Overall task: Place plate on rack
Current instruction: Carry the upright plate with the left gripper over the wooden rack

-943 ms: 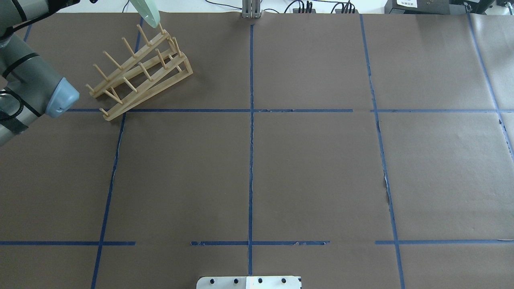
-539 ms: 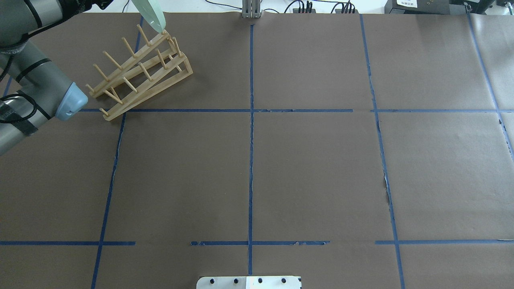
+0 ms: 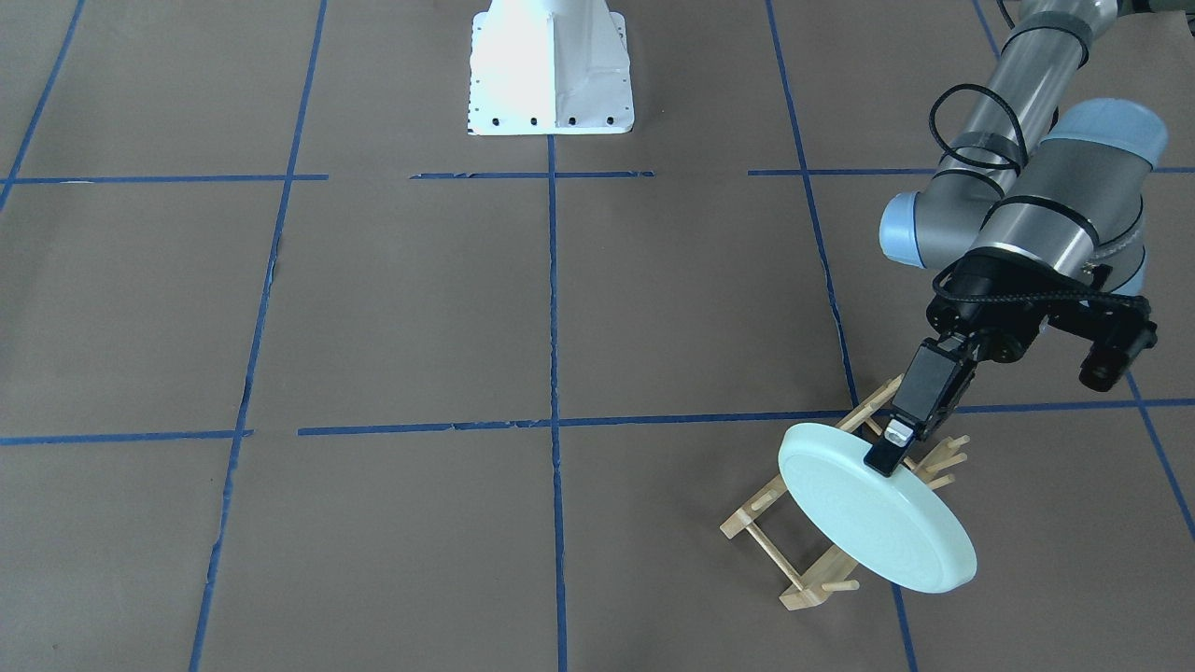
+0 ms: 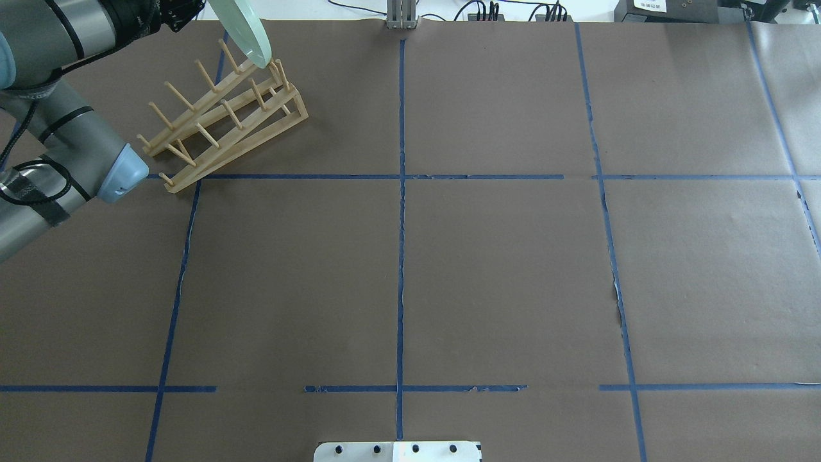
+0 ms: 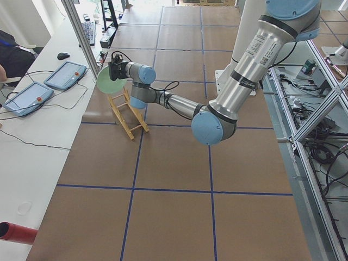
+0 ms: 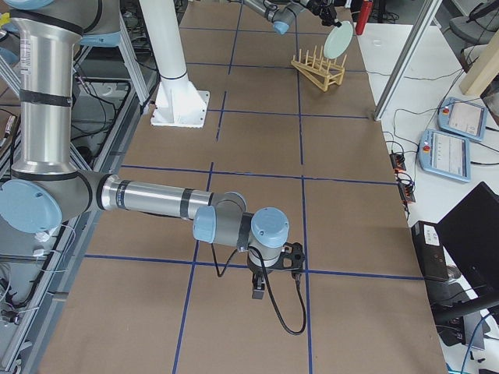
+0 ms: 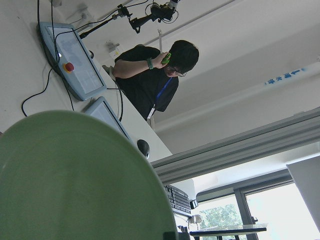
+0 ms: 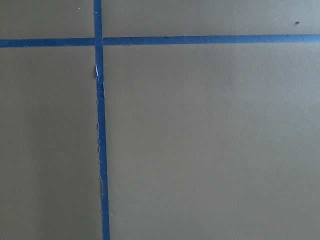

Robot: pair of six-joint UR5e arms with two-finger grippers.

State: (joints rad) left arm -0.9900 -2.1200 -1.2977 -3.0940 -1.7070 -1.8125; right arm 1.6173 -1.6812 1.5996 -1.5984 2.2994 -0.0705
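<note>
At the far left corner of the worktop (image 3: 373,308), the left pincer (image 3: 888,456) grips the plate (image 3: 868,523) by its rim, tilted over the far end of the rack (image 3: 814,586), likely so its edge can slip between pegs (image 4: 206,76); those upright pegs stand in the way. The right pincer (image 6: 257,293) hangs well apart; I cannot tell its state.

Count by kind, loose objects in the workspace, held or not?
plate: 1
rack: 1
Total: 2
</note>
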